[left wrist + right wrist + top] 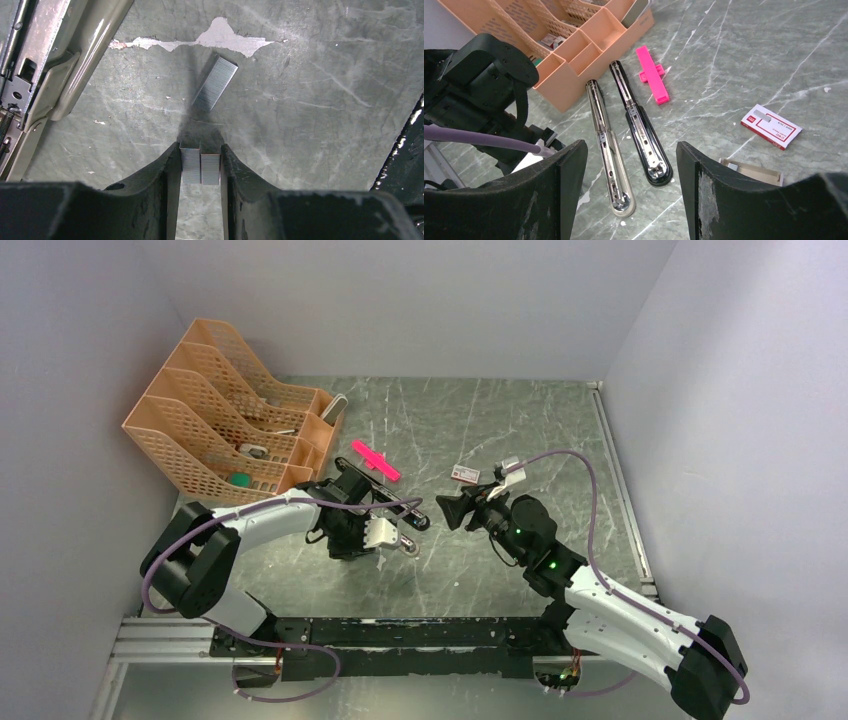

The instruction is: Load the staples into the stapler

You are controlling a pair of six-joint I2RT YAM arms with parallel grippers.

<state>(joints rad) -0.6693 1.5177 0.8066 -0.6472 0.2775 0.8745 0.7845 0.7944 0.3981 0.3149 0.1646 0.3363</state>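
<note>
Metal strips of silvery-white staples (210, 170), short and thin, sit pinched between the black fingers of the left gripper (200, 148). They look like two pieces side by side, standing on edge. The jaws are clamped against their outer faces just above the dark green marbled table (480, 430). A loose strip (215, 84) of the same staples lies flat on the table just beyond the fingertips, tilted, apart from the held ones.

The long, narrow black desk stapler (644, 135) is swung fully open and lies flat on the table. This black stapler with the shiny silver rail lies beside a separate pale stapler, also open, and their far ends are close together next to the orange plastic mesh file organiser (230, 420). In the left wrist view the pale stapler runs along the left edge, apart from the held staples.

The right gripper (630, 150) hangs above the table with its jaws spread wide and nothing between them, facing the open staplers.

A bright pink plastic piece (652, 75) lies just to the right of the black stapler. A small white box with red print (771, 126) lies farther right, with an open cardboard tray (751, 170) near it.
</note>
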